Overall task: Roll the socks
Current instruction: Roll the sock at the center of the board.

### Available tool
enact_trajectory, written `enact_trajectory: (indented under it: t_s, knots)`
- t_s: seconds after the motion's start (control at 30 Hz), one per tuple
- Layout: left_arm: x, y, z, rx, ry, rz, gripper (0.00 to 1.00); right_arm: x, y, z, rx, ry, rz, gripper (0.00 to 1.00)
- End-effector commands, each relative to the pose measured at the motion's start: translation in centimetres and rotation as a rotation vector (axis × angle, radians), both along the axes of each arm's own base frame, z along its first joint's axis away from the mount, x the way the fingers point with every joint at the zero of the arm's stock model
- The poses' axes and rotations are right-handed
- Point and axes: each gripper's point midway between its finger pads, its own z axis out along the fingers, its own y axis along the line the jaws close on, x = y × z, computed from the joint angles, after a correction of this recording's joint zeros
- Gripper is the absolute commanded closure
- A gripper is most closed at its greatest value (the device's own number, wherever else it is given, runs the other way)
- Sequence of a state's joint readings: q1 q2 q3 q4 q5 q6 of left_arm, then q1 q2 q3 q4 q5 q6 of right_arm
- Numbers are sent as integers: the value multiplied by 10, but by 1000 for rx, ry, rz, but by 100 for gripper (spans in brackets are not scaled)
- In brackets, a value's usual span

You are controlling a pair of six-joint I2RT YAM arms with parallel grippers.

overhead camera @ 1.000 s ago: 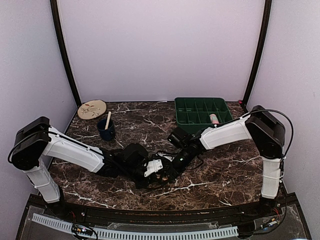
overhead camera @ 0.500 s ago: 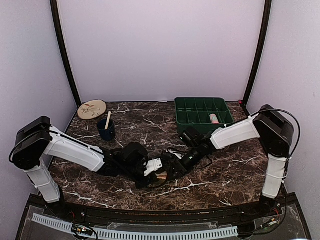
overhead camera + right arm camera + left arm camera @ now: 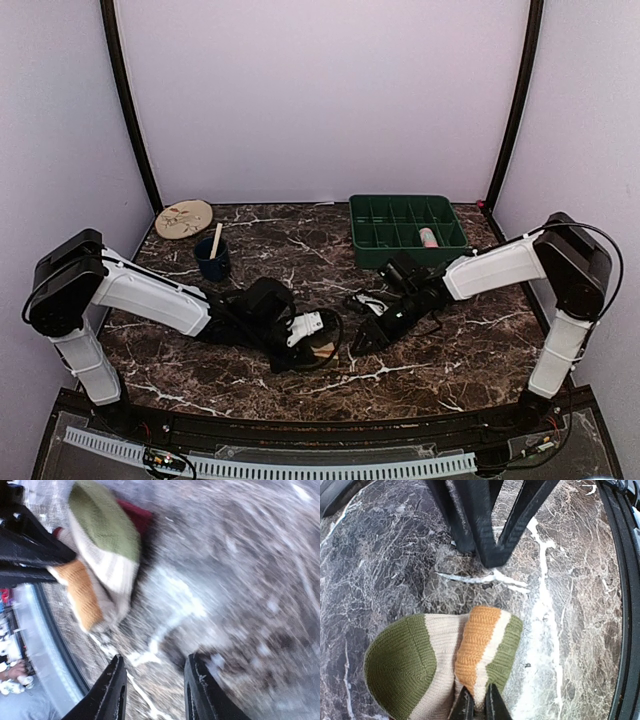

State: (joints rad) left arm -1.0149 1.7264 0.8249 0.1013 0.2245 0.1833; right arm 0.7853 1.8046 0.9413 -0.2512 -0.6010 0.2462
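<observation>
At the near middle of the marble table, about 6 o'clock from its centre, the striped sock shows from above only as a small tan scrap under the left arm's wrist, ringed by a loop of black cable. The left wrist view gives it plainly: green, cream and orange bands, bunched into a rounded lump on the stone, its lower part cut off by the bottom edge. The left gripper has its two fingertips pinched together on a fold of that sock at the 6 o'clock edge of the view. Beyond the sock at 12 o'clock, apart from it, stands a black V-shaped frame, cropped at the top; I cannot tell which part it is. The right wrist view is smeared by blur; the sock sits at 10 o'clock there, with a dark red patch behind it that I cannot identify. The right gripper hangs with its fingers spread and only marble between them, clear of the sock. Farther back, a green tray at 1 o'clock holds a small pink thing, too small to name. A dark blue cup with a wooden stick stands at 10 o'clock, and a round beige plate lies in the far left corner.
</observation>
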Motion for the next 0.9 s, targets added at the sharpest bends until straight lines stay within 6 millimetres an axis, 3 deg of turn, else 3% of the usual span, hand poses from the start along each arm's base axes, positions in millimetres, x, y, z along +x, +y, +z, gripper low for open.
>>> enact_trajectory:
  t_s: [0.0, 0.3, 0.7, 0.87]
  knots:
    - [-28, 37, -41, 155, 223, -5, 100, 12, -21, -1, -60, -113, -71, 64]
    - [-34, 33, -35, 91, 482, -28, 100, 14, -32, 27, -84, -414, -65, 64]
    - [-36, 37, -33, 53, 734, 15, 100, -15, -9, 57, -139, -863, 77, 65]
    - [-35, 46, -34, 52, 796, 40, 100, -30, 9, 57, -154, -981, 187, 64]
